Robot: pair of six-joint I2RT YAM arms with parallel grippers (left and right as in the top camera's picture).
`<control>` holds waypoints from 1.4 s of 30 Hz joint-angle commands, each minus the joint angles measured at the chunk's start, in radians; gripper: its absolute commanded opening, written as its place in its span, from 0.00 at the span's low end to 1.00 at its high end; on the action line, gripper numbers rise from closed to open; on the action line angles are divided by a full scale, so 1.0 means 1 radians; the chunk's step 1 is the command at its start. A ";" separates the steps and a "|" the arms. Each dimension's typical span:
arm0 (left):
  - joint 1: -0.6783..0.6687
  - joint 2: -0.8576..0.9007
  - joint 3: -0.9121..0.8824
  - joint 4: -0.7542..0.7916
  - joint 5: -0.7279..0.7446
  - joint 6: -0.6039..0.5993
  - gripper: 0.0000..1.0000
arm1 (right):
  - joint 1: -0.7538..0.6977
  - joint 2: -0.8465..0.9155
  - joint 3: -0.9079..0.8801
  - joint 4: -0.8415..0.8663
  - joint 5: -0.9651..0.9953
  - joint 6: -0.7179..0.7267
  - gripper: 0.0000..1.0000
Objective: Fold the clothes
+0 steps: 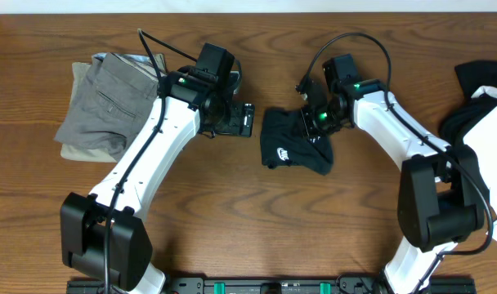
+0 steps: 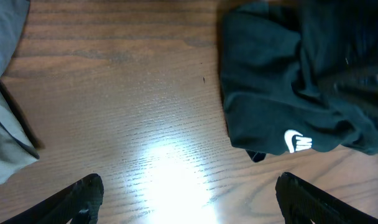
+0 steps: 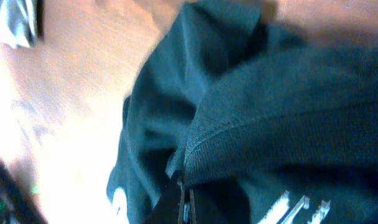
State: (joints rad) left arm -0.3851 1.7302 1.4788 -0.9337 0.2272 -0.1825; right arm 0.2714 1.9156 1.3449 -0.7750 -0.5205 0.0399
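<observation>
Left arm (image 1: 146, 155), right arm (image 1: 391, 122): smooth white shells, black joint housings, bulky black bases. Small green lamp (image 1: 181, 80) near each wrist. Thin black cable (image 1: 351, 37) looped. Matte black fingers (image 2: 77, 198).

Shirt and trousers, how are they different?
The shirt is black with a white logo; the trousers are grey. The shirt lies crumpled mid-table; the trousers lie folded flat at the left. The right gripper pinches the shirt; no gripper touches the trousers. Both are clothes on the table.
</observation>
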 commanded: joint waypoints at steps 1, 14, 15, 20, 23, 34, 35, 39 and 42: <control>0.002 0.010 -0.003 0.000 0.002 0.009 0.90 | -0.016 -0.094 0.002 -0.078 0.123 -0.019 0.01; -0.008 0.052 -0.003 0.001 0.193 0.005 0.90 | -0.006 -0.135 -0.052 -0.258 0.301 -0.003 0.30; -0.013 0.061 -0.003 0.001 0.206 0.004 0.90 | -0.012 -0.138 -0.050 -0.255 0.320 0.018 0.31; -0.050 0.104 -0.003 0.052 0.209 0.002 0.91 | -0.082 -0.151 -0.049 -0.149 0.260 0.064 0.39; -0.065 0.147 -0.003 0.135 0.206 0.002 0.91 | -0.121 -0.141 -0.050 -0.082 0.194 0.081 0.39; -0.067 0.359 -0.003 0.324 0.280 0.002 0.82 | -0.124 -0.066 -0.053 0.053 0.194 0.220 0.32; -0.068 0.369 -0.003 0.335 0.303 0.002 0.82 | -0.122 -0.051 -0.053 0.060 0.195 0.228 0.31; -0.073 0.388 -0.003 0.358 0.327 0.002 0.57 | -0.124 -0.009 -0.053 0.101 0.195 0.244 0.09; -0.072 0.389 -0.003 0.358 0.326 0.007 0.29 | -0.138 -0.010 -0.053 0.163 0.215 0.240 0.01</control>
State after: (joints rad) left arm -0.4549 2.1120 1.4784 -0.5751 0.5247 -0.1890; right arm 0.1425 1.9060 1.2930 -0.6422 -0.3180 0.2623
